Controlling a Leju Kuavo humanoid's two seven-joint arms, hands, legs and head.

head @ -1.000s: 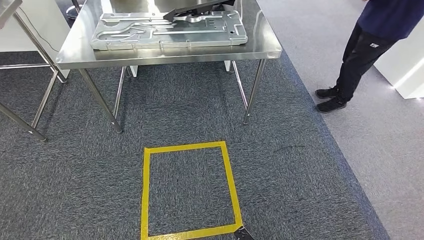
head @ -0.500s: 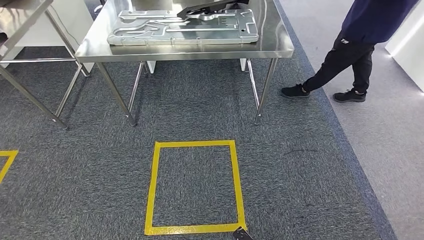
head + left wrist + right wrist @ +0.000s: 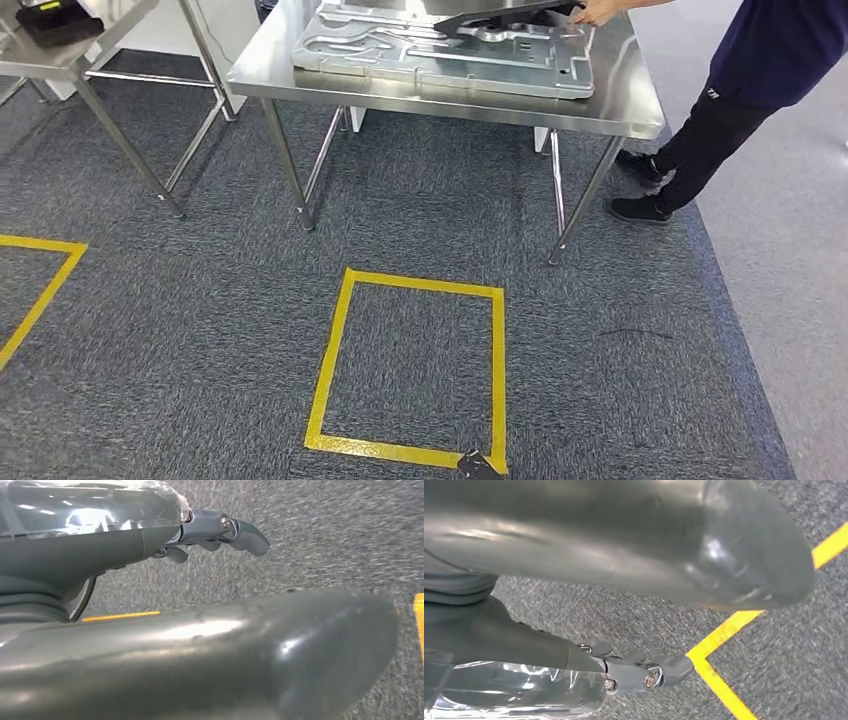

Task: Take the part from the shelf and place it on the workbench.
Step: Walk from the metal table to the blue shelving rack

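Note:
The steel workbench (image 3: 440, 100) stands ahead at the top of the head view. A large grey stamped metal plate (image 3: 440, 55) lies on it, with a long black part (image 3: 500, 15) across its far side. A person's hand (image 3: 600, 12) touches the end of that black part. My left hand (image 3: 190, 630) hangs over the carpet, fingers (image 3: 235, 530) stretched out, holding nothing. My right hand (image 3: 599, 545) hangs the same way over a yellow tape corner, fingers (image 3: 644, 672) extended and empty.
A person (image 3: 720, 110) in dark clothes stands at the workbench's right end. A yellow tape square (image 3: 330, 370) marks the carpet in front of me, and another tape line (image 3: 40, 300) lies at the left. A second steel table (image 3: 60, 60) carries a black device (image 3: 55, 20).
The camera has swung, so the workbench and tape square now sit further right and a second table shows at the left. The person has stepped to the bench and reached onto it.

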